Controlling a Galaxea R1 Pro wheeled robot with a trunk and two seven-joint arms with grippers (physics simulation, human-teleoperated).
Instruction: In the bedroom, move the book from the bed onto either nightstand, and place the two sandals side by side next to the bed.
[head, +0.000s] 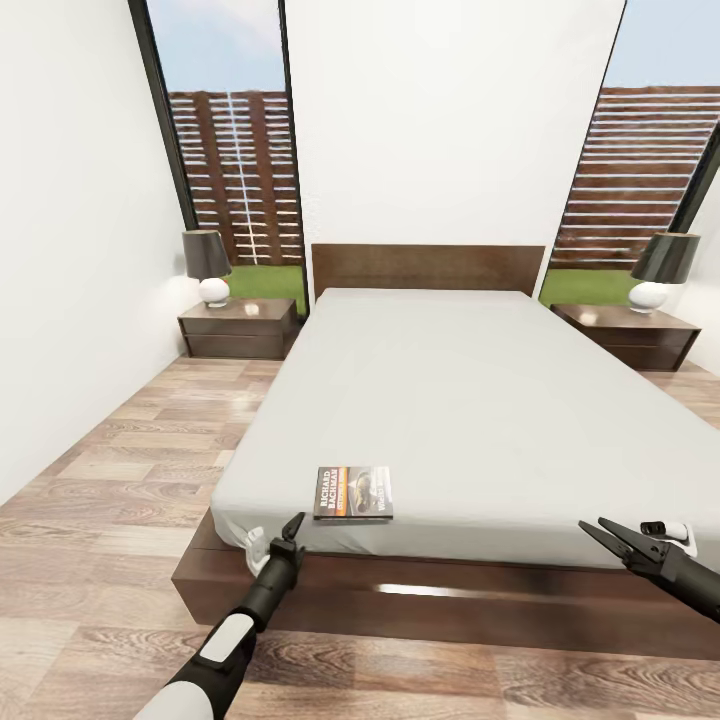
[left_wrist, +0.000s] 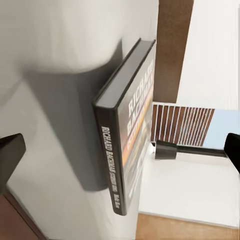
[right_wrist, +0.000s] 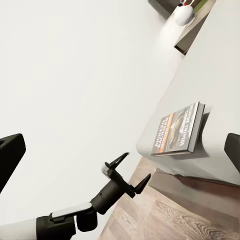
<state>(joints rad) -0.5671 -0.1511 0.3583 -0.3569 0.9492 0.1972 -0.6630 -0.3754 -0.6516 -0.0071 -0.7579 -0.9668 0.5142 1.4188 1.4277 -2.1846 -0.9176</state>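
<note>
With the book (head: 353, 493) lying flat near the foot edge of the bed (head: 440, 400), I'd ease my spread left pincer (head: 279, 537) (empty, just short of it) level over the spine edge before clenching, right pincer (head: 612, 538) spread and idle.

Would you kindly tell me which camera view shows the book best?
The head view: the book lies whole and flat near the bed's foot edge. The right wrist view shows its cover from farther off; the left wrist view shows mostly its spine, close up.
</note>
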